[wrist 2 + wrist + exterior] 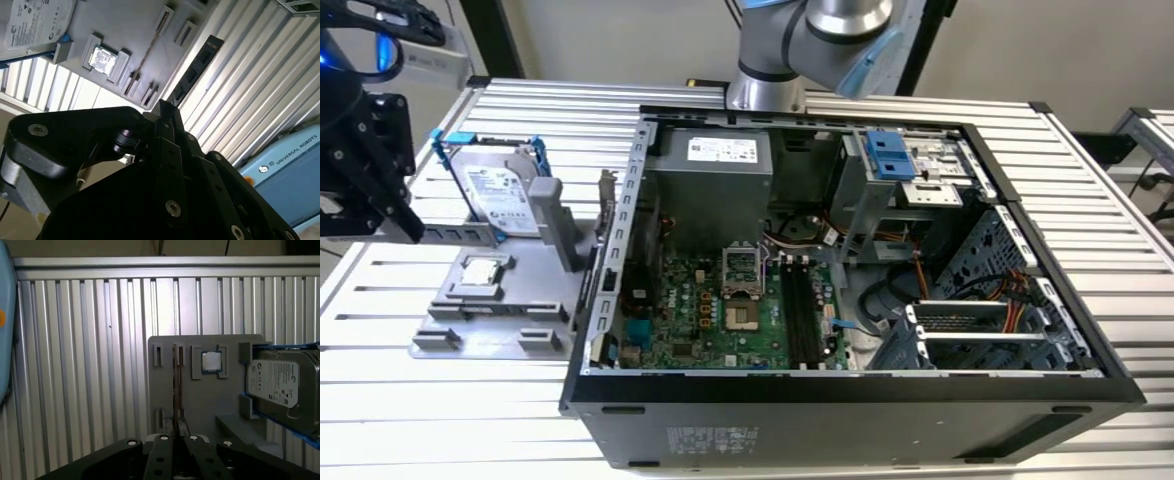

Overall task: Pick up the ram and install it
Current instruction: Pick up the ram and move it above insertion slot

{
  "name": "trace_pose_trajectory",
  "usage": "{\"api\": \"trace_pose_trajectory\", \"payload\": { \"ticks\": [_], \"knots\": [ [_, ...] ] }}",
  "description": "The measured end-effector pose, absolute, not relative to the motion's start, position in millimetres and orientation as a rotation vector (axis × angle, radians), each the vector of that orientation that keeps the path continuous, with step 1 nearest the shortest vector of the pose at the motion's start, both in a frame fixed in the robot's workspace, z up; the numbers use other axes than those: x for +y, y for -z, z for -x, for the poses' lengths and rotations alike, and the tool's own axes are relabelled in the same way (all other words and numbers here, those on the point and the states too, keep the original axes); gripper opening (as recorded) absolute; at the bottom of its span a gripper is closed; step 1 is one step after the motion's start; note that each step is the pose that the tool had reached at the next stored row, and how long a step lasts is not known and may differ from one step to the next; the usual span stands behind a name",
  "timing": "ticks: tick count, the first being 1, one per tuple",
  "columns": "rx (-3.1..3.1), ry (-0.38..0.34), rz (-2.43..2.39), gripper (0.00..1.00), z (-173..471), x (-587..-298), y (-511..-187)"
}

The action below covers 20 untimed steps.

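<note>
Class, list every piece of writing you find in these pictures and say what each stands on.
hard drive: white label, print too small to read.
power supply: white label, too small to read.
computer case, outer wall: pale label, blurred.
the ram: pale mark near its end, unreadable.
processor: markings, unreadable.
light blue housing: dark lettering, a maker's name.

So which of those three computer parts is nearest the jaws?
The ram, the thin dark stick gripped in the jaws themselves. The square silver processor and boxy hard drive sit farther off on the grey tray.
</note>
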<state>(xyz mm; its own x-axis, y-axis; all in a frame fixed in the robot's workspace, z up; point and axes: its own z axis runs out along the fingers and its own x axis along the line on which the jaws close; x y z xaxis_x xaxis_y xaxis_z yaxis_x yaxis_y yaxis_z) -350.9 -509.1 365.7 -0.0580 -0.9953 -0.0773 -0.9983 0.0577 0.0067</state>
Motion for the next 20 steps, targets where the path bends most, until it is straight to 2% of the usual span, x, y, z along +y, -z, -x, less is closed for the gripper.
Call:
{"api": "trace_pose_trajectory", "payload": {
  "ticks": [7, 20],
  "knots": [
    [2.246, -0.09, 2.12, 0.0, 350.9, -509.1, -384.2],
    [2.246, -0.09, 2.12, 0.0, 331.0, -509.1, -385.0]
  ]
}}
